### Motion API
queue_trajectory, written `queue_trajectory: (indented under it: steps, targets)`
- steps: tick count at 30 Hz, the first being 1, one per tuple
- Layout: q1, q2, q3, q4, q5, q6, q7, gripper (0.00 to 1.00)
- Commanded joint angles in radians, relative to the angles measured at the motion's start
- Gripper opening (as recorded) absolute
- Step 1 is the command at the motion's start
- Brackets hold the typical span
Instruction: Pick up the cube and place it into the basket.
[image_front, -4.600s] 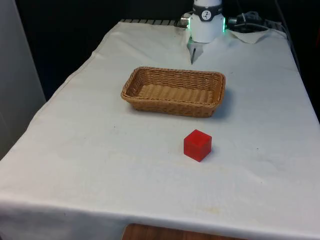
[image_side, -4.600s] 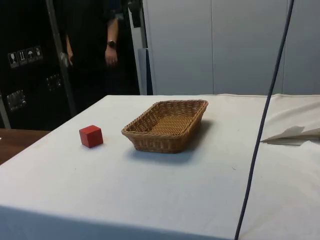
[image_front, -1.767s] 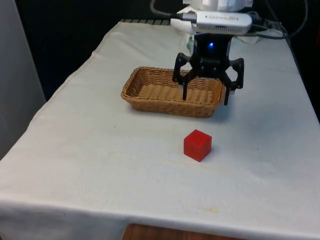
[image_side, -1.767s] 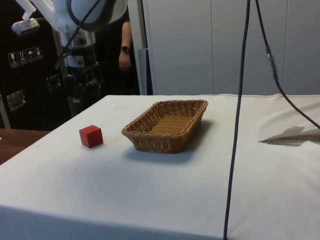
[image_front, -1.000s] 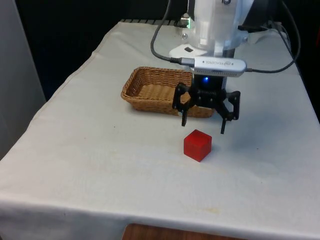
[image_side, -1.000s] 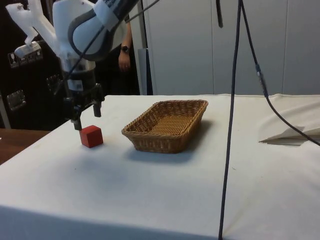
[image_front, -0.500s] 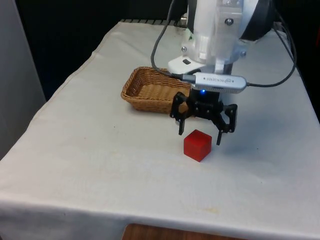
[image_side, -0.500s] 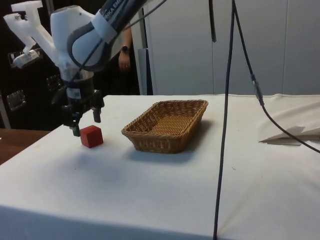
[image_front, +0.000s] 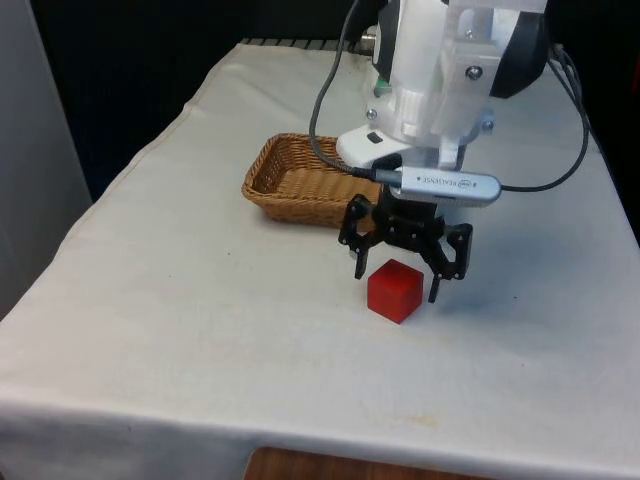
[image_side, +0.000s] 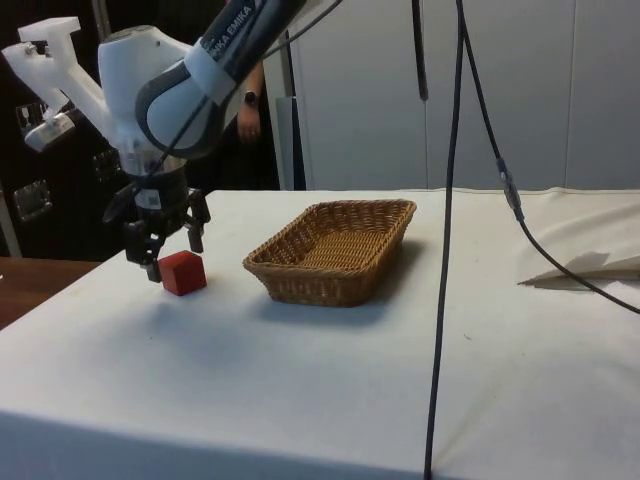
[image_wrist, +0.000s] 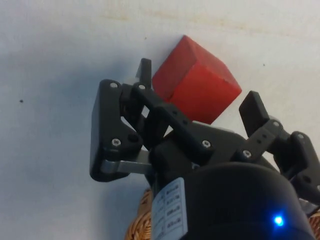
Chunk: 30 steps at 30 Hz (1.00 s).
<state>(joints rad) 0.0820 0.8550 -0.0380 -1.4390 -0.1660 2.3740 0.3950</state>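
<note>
Gripper (image_front: 398, 284): fingers spread, straddling the cube without touching | Red cube (image_front: 394, 291): resting on the white tablecloth (image_front: 180, 300), near the wicker basket (image_front: 290, 180), toward the camera in the front view

Bright even light, soft shadows
</note>
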Motion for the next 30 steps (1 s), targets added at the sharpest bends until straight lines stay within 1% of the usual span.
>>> queue_trajectory:
  steps: [1, 2, 3, 7, 8, 10, 11, 12, 13, 14, 15, 16, 17, 22, 23, 24, 30]
  targets:
    - [0.004, 0.007, -0.004, 0.009, -0.003, -0.006, 0.007, 1.00]
    - [0.000, 0.000, 0.000, 0.001, 0.000, -0.001, 0.001, 1.00]
    - [0.004, 0.008, -0.004, 0.010, -0.003, -0.005, 0.007, 1.00]
    - [0.004, 0.015, -0.005, 0.016, -0.003, -0.004, 0.011, 1.00]
    - [0.005, 0.017, -0.005, 0.018, -0.003, -0.004, 0.012, 0.98]
    - [0.005, 0.020, -0.005, 0.023, -0.003, -0.005, 0.013, 0.82]
    - [0.005, 0.023, -0.005, 0.026, -0.003, -0.005, 0.014, 0.60]
    - [0.005, 0.024, -0.005, 0.027, -0.003, -0.005, 0.014, 0.49]
    - [0.000, 0.020, 0.000, 0.021, 0.000, 0.000, 0.007, 0.38]
    - [0.005, 0.025, -0.005, 0.029, -0.003, -0.005, 0.014, 0.38]
    - [0.005, 0.026, -0.005, 0.030, -0.003, -0.006, 0.015, 0.27]
    - [0.005, 0.026, -0.005, 0.030, -0.003, -0.005, 0.015, 0.11]
    - [0.005, 0.027, -0.005, 0.031, -0.003, -0.005, 0.015, 0.03]
    - [0.005, 0.027, -0.005, 0.032, -0.004, -0.005, 0.016, 0.03]
    - [0.001, 0.022, 0.000, 0.026, 0.000, -0.001, 0.009, 0.03]
    - [0.005, 0.027, -0.005, 0.032, -0.004, -0.005, 0.016, 0.03]
    - [0.004, 0.007, -0.003, 0.021, -0.003, -0.011, 0.012, 0.03]
